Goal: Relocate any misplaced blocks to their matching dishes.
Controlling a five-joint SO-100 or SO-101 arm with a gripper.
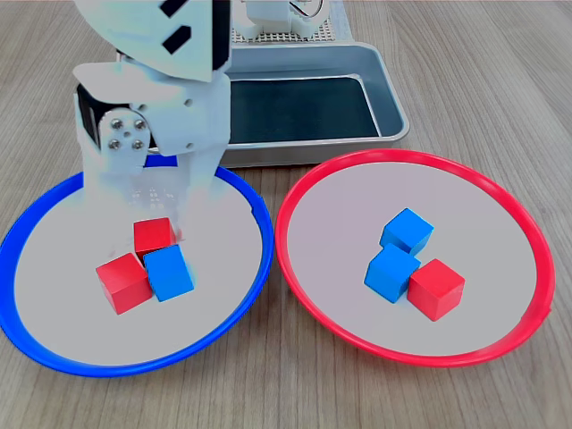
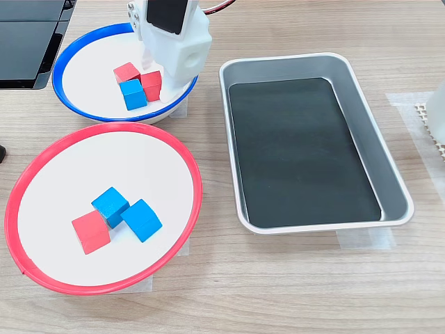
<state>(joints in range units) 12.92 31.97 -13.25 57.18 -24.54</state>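
Observation:
The blue-rimmed plate [image 1: 54, 353] [image 2: 69, 104] holds two red cubes [image 1: 123, 281] [image 1: 154, 235] [image 2: 126, 71] [image 2: 151, 84] and one blue cube [image 1: 170, 273] [image 2: 133, 94], all bunched together. The red-rimmed plate [image 1: 500, 192] [image 2: 42, 271] holds two blue cubes [image 1: 407, 231] [image 1: 390, 273] [image 2: 110, 204] [image 2: 142, 219] and one red cube [image 1: 436, 289] [image 2: 90, 232]. My gripper [image 1: 165, 207] [image 2: 149, 64] hangs low over the blue-rimmed plate, right at the rear red cube. Its pale fingertips are blurred and partly hidden by the arm body, so their spacing does not show.
A rectangular metal tray [image 1: 389, 98] [image 2: 389, 181] with a dark bottom lies behind the plates in the first exterior view, to the second exterior view's right. The arm's white base [image 1: 286, 18] stands beyond it. A dark object [image 2: 28, 42] sits at the second exterior view's top left.

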